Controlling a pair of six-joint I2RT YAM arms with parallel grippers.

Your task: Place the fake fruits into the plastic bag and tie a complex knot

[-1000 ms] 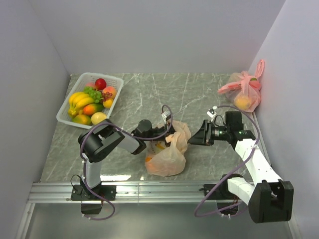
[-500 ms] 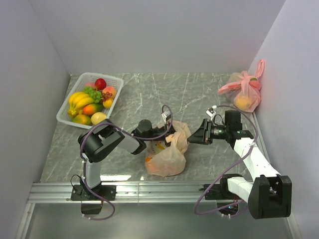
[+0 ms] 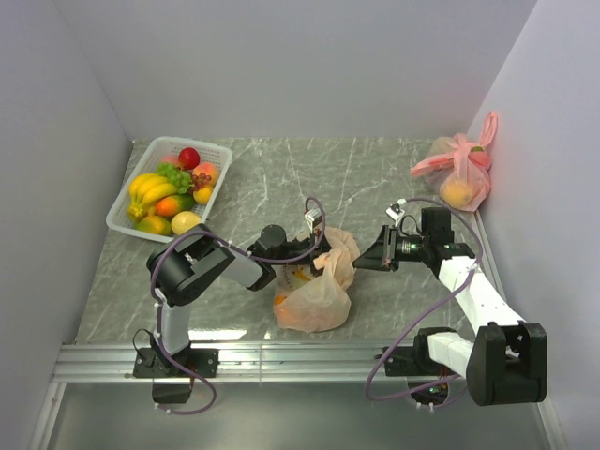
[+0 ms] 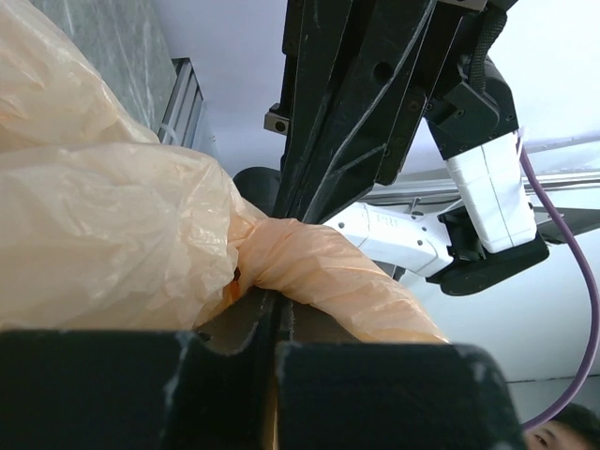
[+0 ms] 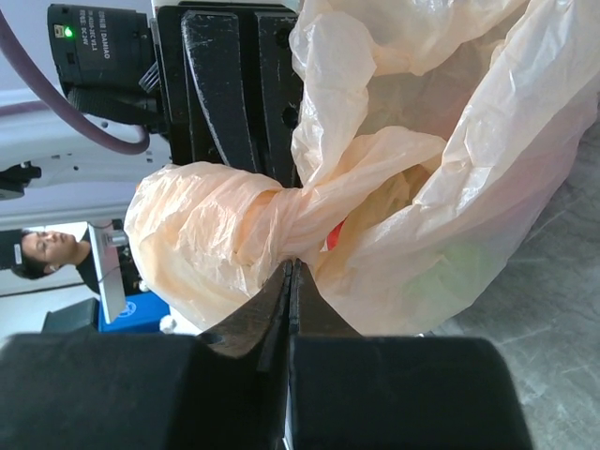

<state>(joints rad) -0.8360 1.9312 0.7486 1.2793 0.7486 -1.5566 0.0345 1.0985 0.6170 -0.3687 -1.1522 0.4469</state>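
Top external cam: the plastic bag (image 3: 314, 298) is slumped on the table (image 3: 281, 178), roughly in the middle between the two arms and toward the near edge, with something orange showing through its side. Its top is bunched up into a twisted neck (image 3: 335, 251), and both arms have their tips right on that spot from opposite sides. On the left wrist cam the left jaws are pressed together, nipping the thin plastic at the base of the twist. The right wrist cam shows pretty much the same thing: the right jaws are down to a slit and pinching the neck. More fake fruits (image 3: 169, 192) are piled in a white basket (image 3: 120, 220) at the far left, well apart from the bag. A pink tied bag (image 3: 457, 173) sits against the right wall with a yellow fruit inside
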